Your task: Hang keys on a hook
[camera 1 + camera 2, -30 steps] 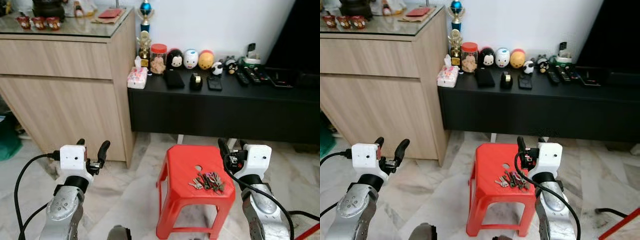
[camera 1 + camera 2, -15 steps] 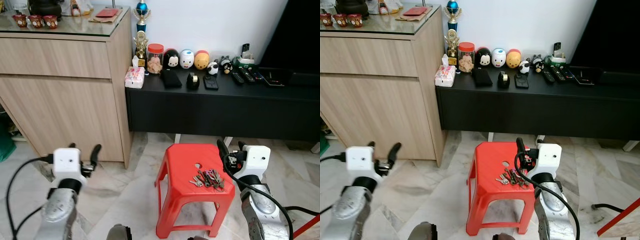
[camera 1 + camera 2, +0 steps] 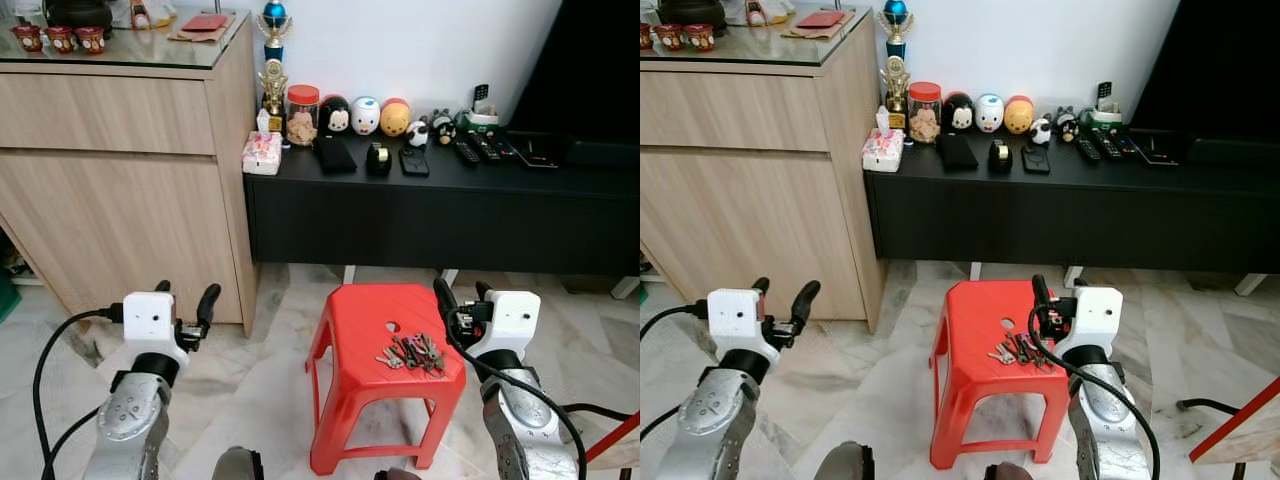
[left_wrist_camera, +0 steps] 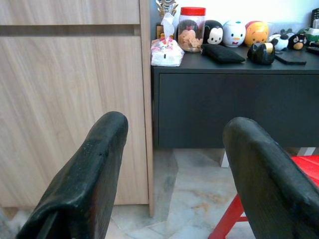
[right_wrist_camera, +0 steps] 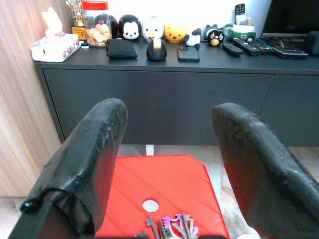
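Nearest, at lower left, left hand (image 3: 185, 296) raised over the marble floor (image 3: 265, 380), black fingers (image 4: 84, 184) spread apart, nothing between them. At lower right, right hand (image 3: 460, 293) lifted just beside the right edge of a red plastic stool (image 3: 365, 320), fingers likewise apart and empty, pointing away toward the far wall. On the stool's seat, toward its near right part, a bunch of keys (image 3: 410, 353) lying flat in a loose heap, close to the right hand but untouched, just near of a small round hole in the seat; seen through the right wrist camera as metal blades with a purple piece (image 5: 172, 221) among them. Farther left, a tall light-wood cabinet (image 3: 120, 190) with a glass top, small red cups (image 3: 58, 38) and a red flat item (image 3: 205, 22) resting up there. Farther still, right of the cabinet, a long low black surface (image 3: 440, 200) against the white wall. Along its top, left to right: a tissue packet (image 3: 261, 155), a gold trophy with a blue ball (image 3: 273, 60), a red-lidded jar (image 3: 301, 115), three round toy heads in black, white and yellow (image 3: 366, 115), a black pouch (image 3: 332, 154), a tape roll in a black holder (image 3: 377, 158), a dark phone (image 3: 413, 161), small panda-like figures (image 3: 430, 128) and several remote controls (image 3: 480, 150). At far right, a large dark screen (image 3: 585, 70) above that surface.
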Motion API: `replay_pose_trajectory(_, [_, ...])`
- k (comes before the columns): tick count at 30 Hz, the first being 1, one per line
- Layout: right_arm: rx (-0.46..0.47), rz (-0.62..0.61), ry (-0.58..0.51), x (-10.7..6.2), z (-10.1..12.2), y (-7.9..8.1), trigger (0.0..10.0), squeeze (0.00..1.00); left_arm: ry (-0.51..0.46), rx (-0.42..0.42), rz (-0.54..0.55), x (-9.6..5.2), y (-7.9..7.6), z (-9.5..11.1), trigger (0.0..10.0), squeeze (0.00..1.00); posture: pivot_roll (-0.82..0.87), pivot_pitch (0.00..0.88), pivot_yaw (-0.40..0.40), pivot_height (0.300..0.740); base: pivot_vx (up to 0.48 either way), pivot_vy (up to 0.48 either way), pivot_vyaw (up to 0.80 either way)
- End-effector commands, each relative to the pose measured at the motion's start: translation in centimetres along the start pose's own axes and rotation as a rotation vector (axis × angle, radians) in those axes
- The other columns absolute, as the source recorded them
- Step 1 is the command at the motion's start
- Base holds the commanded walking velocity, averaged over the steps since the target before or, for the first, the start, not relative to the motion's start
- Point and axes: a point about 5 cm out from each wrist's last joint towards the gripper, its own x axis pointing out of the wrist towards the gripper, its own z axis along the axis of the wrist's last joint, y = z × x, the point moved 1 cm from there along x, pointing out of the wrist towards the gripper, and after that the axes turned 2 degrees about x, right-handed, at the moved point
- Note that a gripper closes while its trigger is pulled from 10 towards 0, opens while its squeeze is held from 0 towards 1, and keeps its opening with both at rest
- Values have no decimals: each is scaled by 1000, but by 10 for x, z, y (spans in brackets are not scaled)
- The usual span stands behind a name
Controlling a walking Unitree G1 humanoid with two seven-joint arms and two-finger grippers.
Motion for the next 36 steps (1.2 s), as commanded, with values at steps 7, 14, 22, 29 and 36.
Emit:
replay_pose_trajectory(7, [7, 8, 9, 1, -3, 2, 10000, 0, 49, -21, -58, -2, -8, -7, 10000, 0, -17, 0, -79, 602, 0, 0, 0])
replay_pose_trajectory(14, [-2, 3, 24, 0, -7, 0, 10000, 0, 60, -20, -75, -4, -12, -10, 10000, 0, -16, 0, -79, 602, 0, 0, 0])
replay_pose_trajectory(22, [-19, -11, 50, -1, -13, -5, 10000, 0, 66, -19, -76, -4, -13, -10, 10000, 0, -13, 0, -82, 602, 0, 0, 0])
replay_pose_trajectory(29, [-40, 0, 50, -2, -13, -5, 10000, 0, 69, -20, -70, -4, -12, -11, 10000, 0, -14, 0, -83, 602, 294, 0, 0])
replay_pose_trajectory(36, [-31, -1, 47, -1, -13, -5, 10000, 0, 70, -22, -73, -3, -13, -11, 10000, 0, -13, 0, -83, 602, 316, 0, 0])
